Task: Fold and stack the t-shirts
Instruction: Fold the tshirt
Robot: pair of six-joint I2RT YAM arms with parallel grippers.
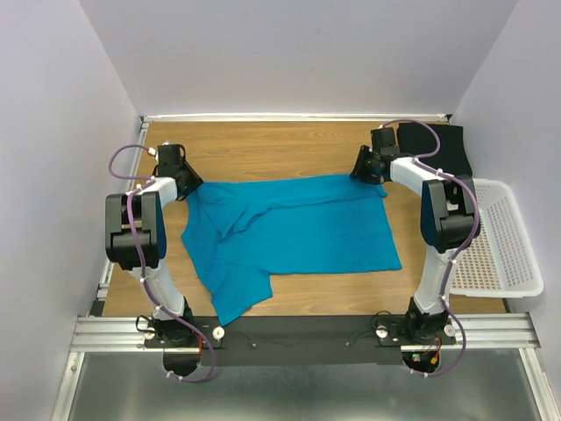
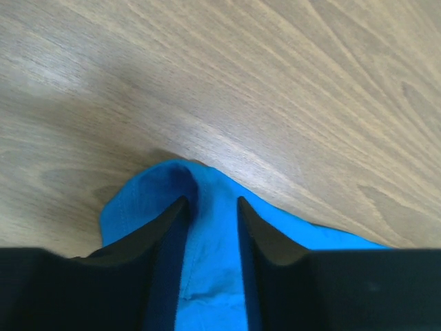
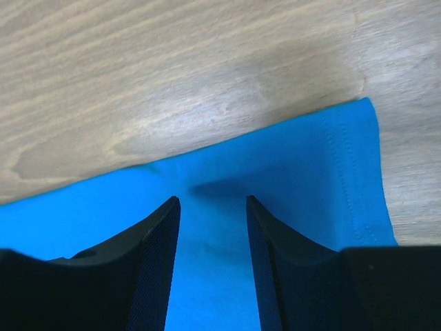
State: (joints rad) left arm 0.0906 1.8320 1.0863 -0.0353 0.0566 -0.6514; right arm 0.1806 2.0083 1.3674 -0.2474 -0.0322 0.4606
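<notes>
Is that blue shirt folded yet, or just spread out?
Partly folded: the blue shirt lies wide and mostly flat on the table, rumpled toward its left end.

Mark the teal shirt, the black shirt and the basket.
teal t-shirt (image 1: 307, 230): top view, middle of its body.
black t-shirt (image 1: 454, 149): top view, right part of the cloth.
white basket (image 1: 498, 256): top view, bare perforated floor.
</notes>
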